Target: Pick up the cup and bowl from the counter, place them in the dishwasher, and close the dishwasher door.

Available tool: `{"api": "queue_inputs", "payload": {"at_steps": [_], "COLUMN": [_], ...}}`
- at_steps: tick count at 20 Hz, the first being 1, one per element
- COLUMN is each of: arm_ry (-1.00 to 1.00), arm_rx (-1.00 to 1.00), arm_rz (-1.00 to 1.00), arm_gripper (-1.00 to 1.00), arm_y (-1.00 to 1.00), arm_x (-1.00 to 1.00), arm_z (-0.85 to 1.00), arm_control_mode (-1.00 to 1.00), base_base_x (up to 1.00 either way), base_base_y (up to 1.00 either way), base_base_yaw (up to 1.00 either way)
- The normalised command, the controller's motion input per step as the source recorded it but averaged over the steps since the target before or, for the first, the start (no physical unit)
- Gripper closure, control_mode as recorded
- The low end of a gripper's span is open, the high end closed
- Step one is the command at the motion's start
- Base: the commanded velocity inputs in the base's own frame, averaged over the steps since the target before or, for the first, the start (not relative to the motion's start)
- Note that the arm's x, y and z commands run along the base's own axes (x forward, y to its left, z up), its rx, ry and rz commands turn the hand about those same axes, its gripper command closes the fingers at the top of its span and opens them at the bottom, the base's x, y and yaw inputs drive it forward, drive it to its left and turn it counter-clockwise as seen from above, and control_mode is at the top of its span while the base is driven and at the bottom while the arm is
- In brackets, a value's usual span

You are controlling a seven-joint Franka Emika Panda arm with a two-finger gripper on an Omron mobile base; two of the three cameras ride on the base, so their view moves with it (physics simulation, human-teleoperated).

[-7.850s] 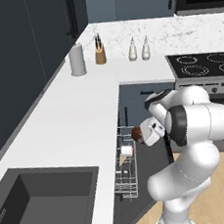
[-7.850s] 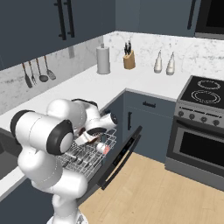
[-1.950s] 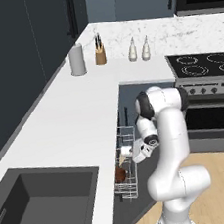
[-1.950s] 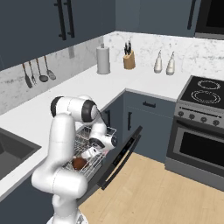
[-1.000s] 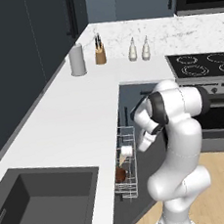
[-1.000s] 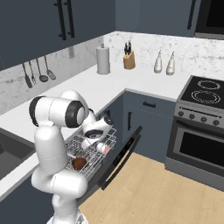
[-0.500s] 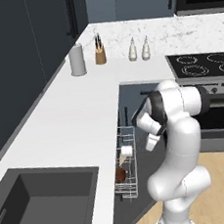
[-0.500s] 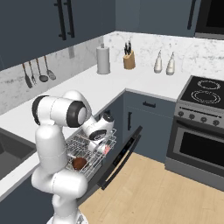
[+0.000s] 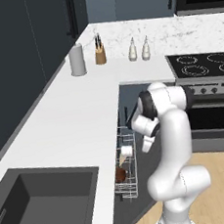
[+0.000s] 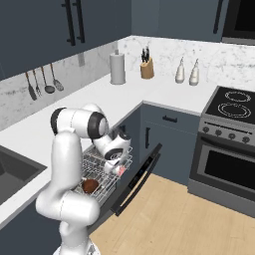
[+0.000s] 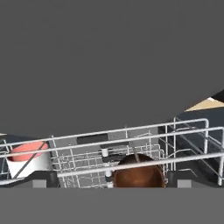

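Your two-finger gripper [image 10: 118,160] hangs wide open, holding nothing, above the white wire rack [image 10: 99,172], where the glossy reddish-brown bowl [image 10: 90,186] and small white cup [image 9: 126,151] sit

Slate-blue cabinets [image 10: 169,144], marbled backsplash [image 10: 164,52], light wood floor [image 10: 169,219].

Standing bent sharply at the elbow, white arm folded close over its own base, hand turned low and pointing down and to the side. Gripper [image 9: 148,143] spread wide with nothing between the fingers [image 11: 43,178], both dark tips far apart
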Motion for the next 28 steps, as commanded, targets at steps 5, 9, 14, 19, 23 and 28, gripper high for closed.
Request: {"api": "queue_inputs", "payload": {"at_steps": [5, 9, 14, 19, 23, 28], "arm_ry": [0.0, 0.0, 0.0, 0.0, 0.0, -0.01], "arm_rx": [0.0, 0.0, 0.0, 0.0, 0.01, 0.07], "arm_rz": [0.05, 0.04, 0.04, 0.01, 0.0, -0.01], "arm_gripper": [-1.0, -1.0, -1.0, -1.0, -1.0, -1.0], "arm_y": [0.0, 0.0, 0.0, 0.21, 0.62, 0.79], "arm_x": [0.46, 0.45, 0.32, 0.23, 0.34, 0.36], "arm_z": [-0.62, -0.58, -0.47, -0.45, -0.38, -0.17], "arm_control_mode": [-1.0, -1.0, -1.0, -1.0, -1.0, -1.0], "base_base_x": [0.0, 0.0, 0.0, 0.0, 0.0, 0.0], "base_base_y": [0.0, 0.0, 0.0, 0.0, 0.0, 0.0], "base_base_yaw": [0.0, 0.0, 0.0, 0.0, 0.0, 0.0]}}
